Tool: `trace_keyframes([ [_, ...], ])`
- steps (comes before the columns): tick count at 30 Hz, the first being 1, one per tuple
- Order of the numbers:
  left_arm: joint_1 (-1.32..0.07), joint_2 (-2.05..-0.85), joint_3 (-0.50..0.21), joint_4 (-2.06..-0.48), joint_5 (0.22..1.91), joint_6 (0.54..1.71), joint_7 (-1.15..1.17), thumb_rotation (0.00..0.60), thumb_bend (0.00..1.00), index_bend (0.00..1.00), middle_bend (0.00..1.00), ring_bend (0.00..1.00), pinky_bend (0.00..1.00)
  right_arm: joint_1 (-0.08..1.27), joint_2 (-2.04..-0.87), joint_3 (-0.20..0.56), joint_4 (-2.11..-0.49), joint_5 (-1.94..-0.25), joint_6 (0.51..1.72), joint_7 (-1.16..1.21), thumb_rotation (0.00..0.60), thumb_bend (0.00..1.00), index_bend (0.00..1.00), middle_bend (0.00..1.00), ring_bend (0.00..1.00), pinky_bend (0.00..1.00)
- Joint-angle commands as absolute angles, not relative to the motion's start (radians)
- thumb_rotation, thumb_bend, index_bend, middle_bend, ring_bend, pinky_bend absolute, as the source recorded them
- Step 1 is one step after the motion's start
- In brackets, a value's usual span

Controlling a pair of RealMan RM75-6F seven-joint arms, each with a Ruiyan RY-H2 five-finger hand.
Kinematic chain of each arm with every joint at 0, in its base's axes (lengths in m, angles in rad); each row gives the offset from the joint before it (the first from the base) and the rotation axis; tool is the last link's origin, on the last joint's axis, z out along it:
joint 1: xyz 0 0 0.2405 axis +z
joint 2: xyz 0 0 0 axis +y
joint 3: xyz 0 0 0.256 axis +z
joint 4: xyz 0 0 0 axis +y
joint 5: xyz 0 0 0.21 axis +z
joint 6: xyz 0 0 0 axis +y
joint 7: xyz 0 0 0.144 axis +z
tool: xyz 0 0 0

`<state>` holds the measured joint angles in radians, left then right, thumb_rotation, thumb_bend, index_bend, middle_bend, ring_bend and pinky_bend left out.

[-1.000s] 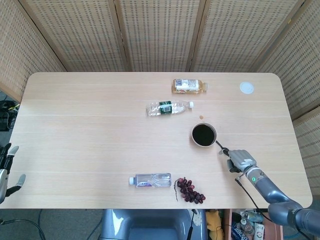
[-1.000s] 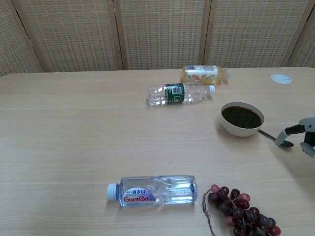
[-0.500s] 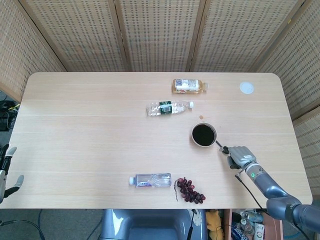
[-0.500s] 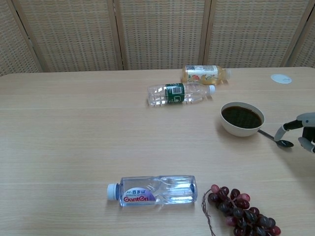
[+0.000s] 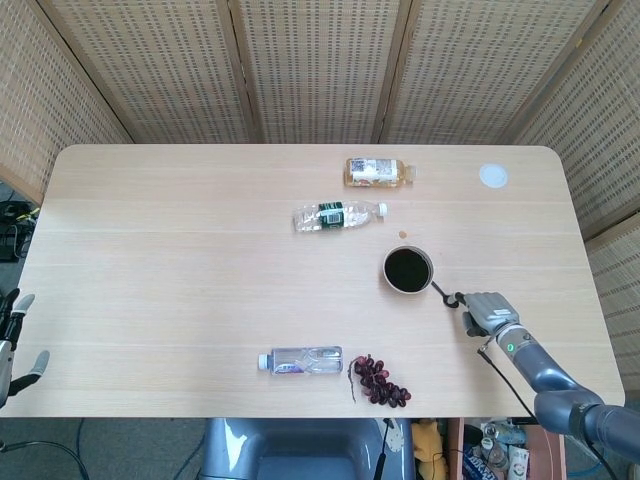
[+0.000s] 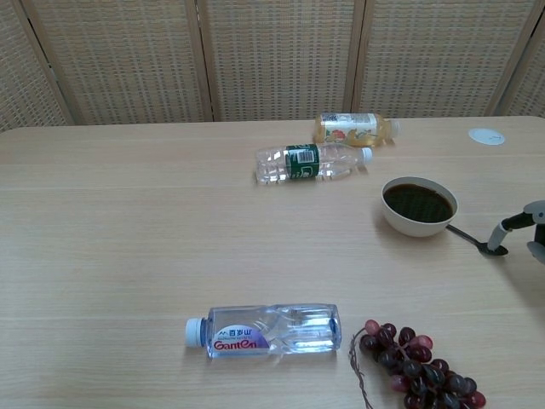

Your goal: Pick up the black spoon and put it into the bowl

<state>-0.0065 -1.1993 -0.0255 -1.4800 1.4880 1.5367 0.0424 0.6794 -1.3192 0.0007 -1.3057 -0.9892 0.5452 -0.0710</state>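
Observation:
The black spoon (image 5: 445,294) (image 6: 473,239) lies flat on the table, its handle starting at the lower right of the bowl and its head pointing toward my right hand. The bowl (image 5: 386,271) (image 6: 416,227) is white outside and dark inside. My right hand (image 5: 487,312) (image 6: 528,230) sits at the spoon's head end with its fingers apart; one fingertip (image 6: 499,238) is at the spoon head, and whether it touches is unclear. My left hand (image 5: 12,345) hangs off the table's left edge, fingers spread and holding nothing.
A water bottle (image 5: 301,360) (image 6: 264,331) and a bunch of dark grapes (image 5: 381,380) (image 6: 417,361) lie near the front edge. Two more bottles (image 5: 338,215) (image 5: 377,172) lie beyond the bowl. A white disc (image 5: 492,176) sits at the far right.
My right hand has shifted a little to the right and away from the bowl, uncovering the spoon's head. The spoon stays on the table. The left hand is nearly unmoved.

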Motion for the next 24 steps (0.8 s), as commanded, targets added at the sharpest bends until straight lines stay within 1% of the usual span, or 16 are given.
trace_keyframes([
  [1, -0.006, -1.200, -0.026, -1.478, 1.489, 1.538, 0.040, 0.600, 0.36, 0.00, 0.00, 0.00, 0.00, 0.672, -1.324, -0.007, -1.291, -0.984, 0.544, -0.070, 0.600, 0.94, 0.25, 0.92, 0.97, 1.00],
  [15, -0.004, -1.202, -0.026, -1.472, 1.493, 1.546, 0.033, 0.600, 0.36, 0.00, 0.00, 0.00, 0.00, 0.635, -1.323, -0.033, -1.275, -0.977, 0.547, -0.058, 0.600, 0.94, 0.26, 0.92, 0.97, 1.00],
  [24, -0.005, -1.202, -0.025, -1.470, 1.496, 1.544, 0.031, 0.600, 0.36, 0.00, 0.00, 0.00, 0.00, 0.608, -1.301, -0.052, -1.282, -0.990, 0.565, -0.064, 0.600, 0.94, 0.27, 0.92, 0.97, 1.00],
])
